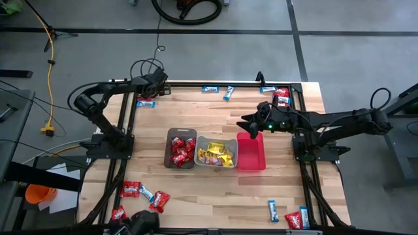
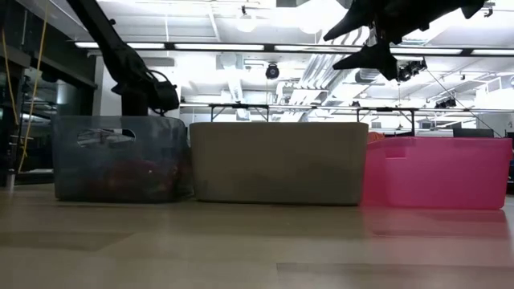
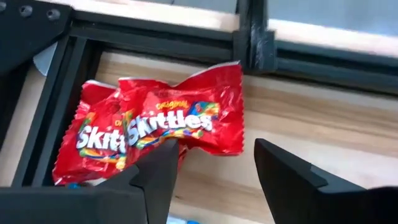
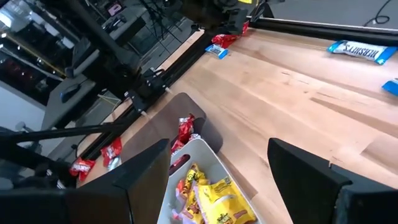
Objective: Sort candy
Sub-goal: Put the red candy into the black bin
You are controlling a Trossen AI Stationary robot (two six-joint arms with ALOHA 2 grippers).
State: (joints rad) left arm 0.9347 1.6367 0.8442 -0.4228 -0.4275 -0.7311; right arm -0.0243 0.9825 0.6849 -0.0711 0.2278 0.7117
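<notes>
Left claw [image 3: 211,171] low over far-left worktop [image 1: 215,189] corner, fingers parted, one tip against two crinkled red Skittles packets [image 3: 168,124] lying overlapped beside the frame rail | right claw [image 1: 250,125] raised over pink bin [image 1: 251,156], fingers spread, empty | red sweets in brown bin [image 1: 168,149], yellow in grey bin [image 1: 215,140]

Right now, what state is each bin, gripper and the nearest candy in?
brown bin: holds red packets.
grey bin: holds yellow packets.
pink bin: looks empty.
left gripper: fingers open over red Skittles packets, lying flat on the table.
right gripper: fingers open, empty, above the pink bin.
</notes>
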